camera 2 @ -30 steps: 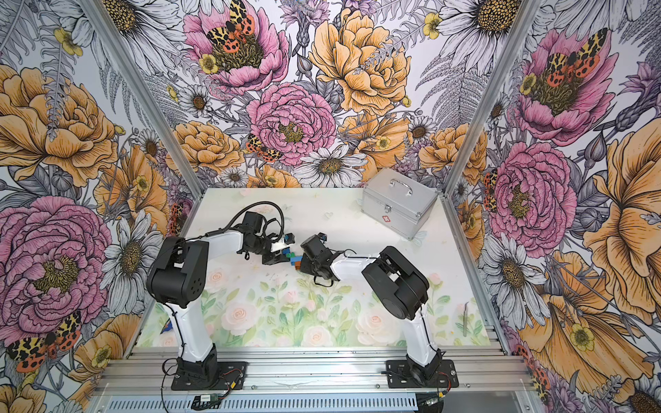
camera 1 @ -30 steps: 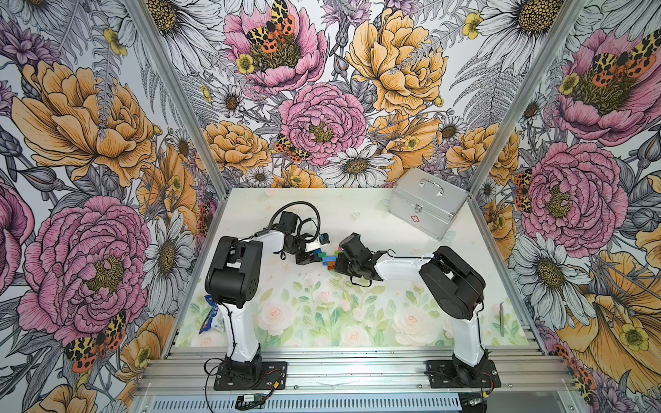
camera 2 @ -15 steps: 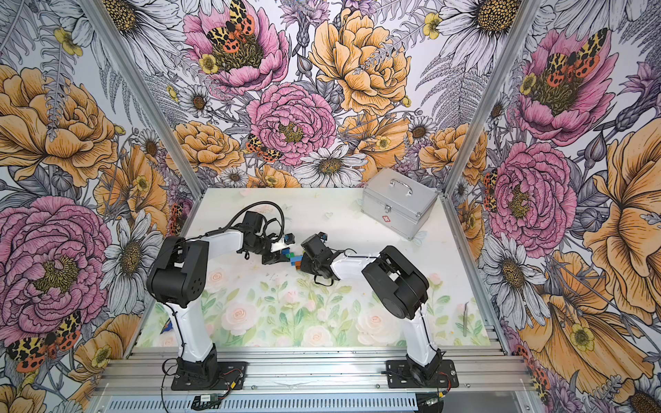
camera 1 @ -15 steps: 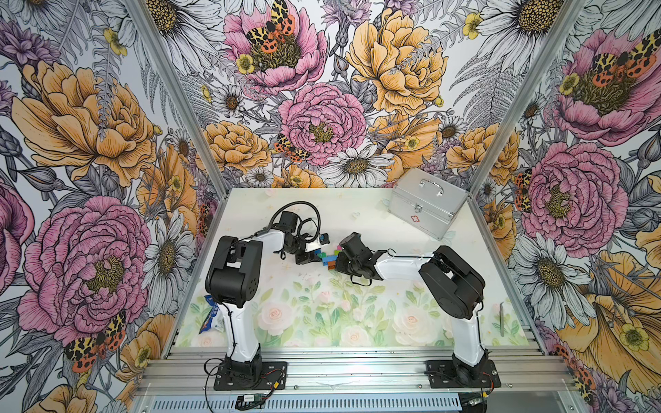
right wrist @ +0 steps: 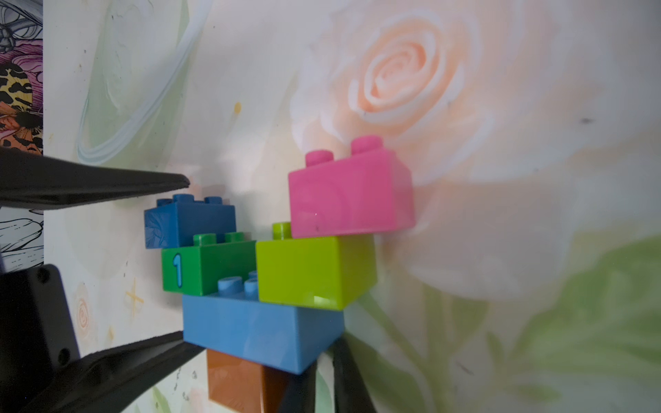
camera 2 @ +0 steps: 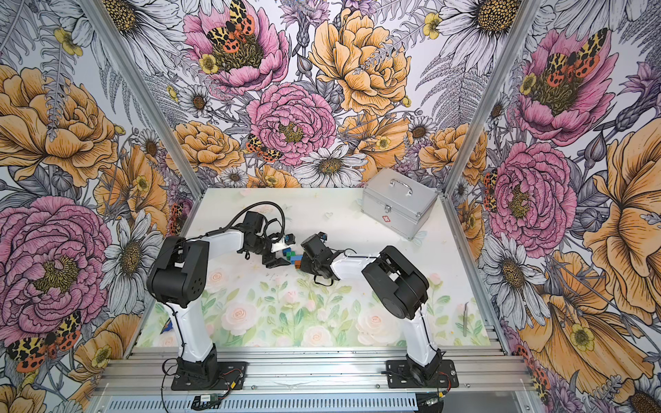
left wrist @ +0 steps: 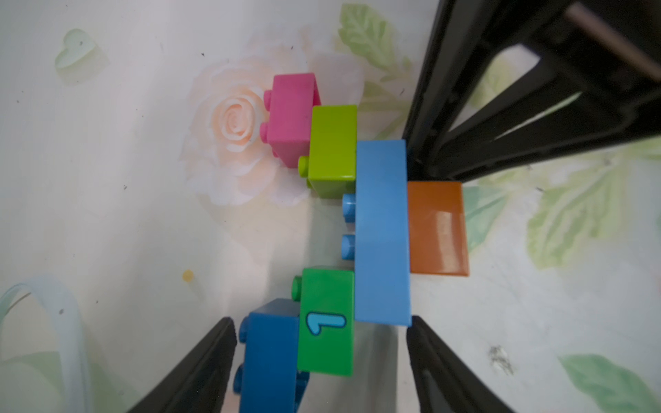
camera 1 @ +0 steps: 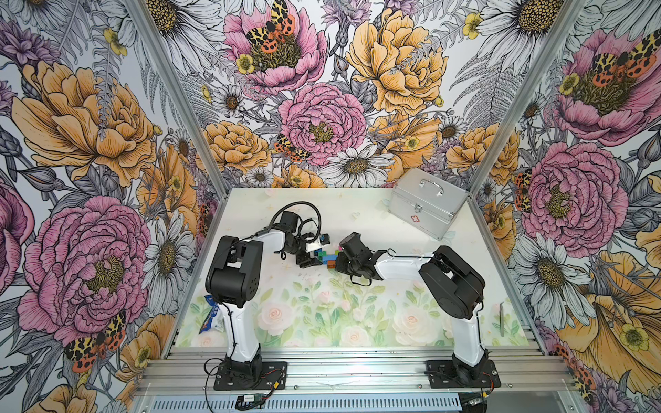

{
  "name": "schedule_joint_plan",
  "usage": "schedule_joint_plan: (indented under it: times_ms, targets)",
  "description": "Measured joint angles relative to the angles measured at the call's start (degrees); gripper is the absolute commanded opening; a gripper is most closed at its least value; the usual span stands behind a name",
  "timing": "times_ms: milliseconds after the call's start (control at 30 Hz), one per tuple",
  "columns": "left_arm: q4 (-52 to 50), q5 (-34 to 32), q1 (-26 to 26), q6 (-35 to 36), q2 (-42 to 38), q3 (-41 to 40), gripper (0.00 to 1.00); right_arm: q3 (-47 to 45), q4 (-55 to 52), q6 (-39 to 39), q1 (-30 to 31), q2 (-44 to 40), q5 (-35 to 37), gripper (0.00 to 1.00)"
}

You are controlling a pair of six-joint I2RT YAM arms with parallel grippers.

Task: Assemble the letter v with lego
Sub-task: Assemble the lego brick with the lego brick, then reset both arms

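Note:
The letter v (camera 1: pixel 324 257) lies flat on the table between my two grippers, its lego pressed together. Its orange point (left wrist: pixel 436 229) sits under the light blue bar (left wrist: pixel 381 232). Green (left wrist: pixel 327 321) and dark blue (left wrist: pixel 270 357) bricks form one arm, lime (left wrist: pixel 332 150) and pink (left wrist: pixel 291 118) the other. My left gripper (left wrist: pixel 320 323) is open and straddles the dark blue and green end. A gap shows beside the dark blue brick, and the other finger is at the bar's corner. My right gripper (right wrist: pixel 325 361) is shut, with its tips against the orange brick (right wrist: pixel 236 379) and the bar (right wrist: pixel 250 329).
A silver metal case (camera 1: pixel 425 207) stands at the back right. A blue packet (camera 1: pixel 211 318) lies by the left arm's base near the front left edge. A thin metal tool (camera 1: pixel 502 318) lies at the front right.
My left gripper's jaws have spread wider around the dark blue and green end. Both arms and the brick shape stay where they were.

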Motion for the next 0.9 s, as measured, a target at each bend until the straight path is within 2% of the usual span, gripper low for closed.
schedule_joint_plan:
  times_ms: [33,67,233,367,467,533,600,633,667,700,733,900]
  targets:
    - [0.0,0.0,0.1,-0.3,0.0,0.0,0.97,0.0,0.0,0.0,0.0,0.0,0.0,0.15]
    - [0.0,0.1,0.3,-0.5,-0.2,0.0,0.98,-0.2,0.1,0.0,0.0,-0.1,0.0,0.15]
    - [-0.4,0.7,1.4,-2.2,-4.9,-0.2,0.98,-2.1,-1.9,-0.4,0.0,-2.3,0.4,0.17]
    - [0.1,0.9,2.6,-5.8,-13.3,-2.6,0.99,-5.0,-6.6,-2.5,-0.4,-6.7,1.8,0.20]
    - [3.6,-0.2,2.7,-11.7,-19.6,-6.8,0.99,-6.9,-9.5,-5.0,-1.6,-11.1,4.0,0.28]
    - [8.9,-3.2,2.5,-17.9,-23.5,-11.6,0.99,-8.1,-10.7,-6.9,-3.0,-14.4,5.7,0.39]
    - [15.9,-7.9,2.5,-27.1,-26.7,-17.1,0.99,-9.0,-11.6,-9.3,-4.9,-17.8,7.6,0.56]
    - [18.5,-10.6,2.6,-32.2,-28.0,-19.1,0.99,-9.4,-11.9,-10.8,-5.8,-19.2,8.5,0.65]
    - [20.3,-13.7,2.8,-37.5,-29.0,-20.4,0.99,-9.6,-12.1,-12.3,-6.6,-20.9,9.7,0.81]
    - [21.5,-17.4,3.0,-43.2,-29.6,-20.9,0.99,-9.9,-12.2,-13.8,-7.4,-22.4,11.3,0.92]
    - [22.1,-20.6,3.3,-48.3,-29.9,-20.9,0.99,-10.1,-12.2,-15.5,-8.0,-23.8,13.0,0.97]
    - [21.6,-34.1,6.1,-70.3,-30.6,-19.8,0.99,-13.2,-10.3,-27.1,-9.6,-32.3,23.6,0.99]
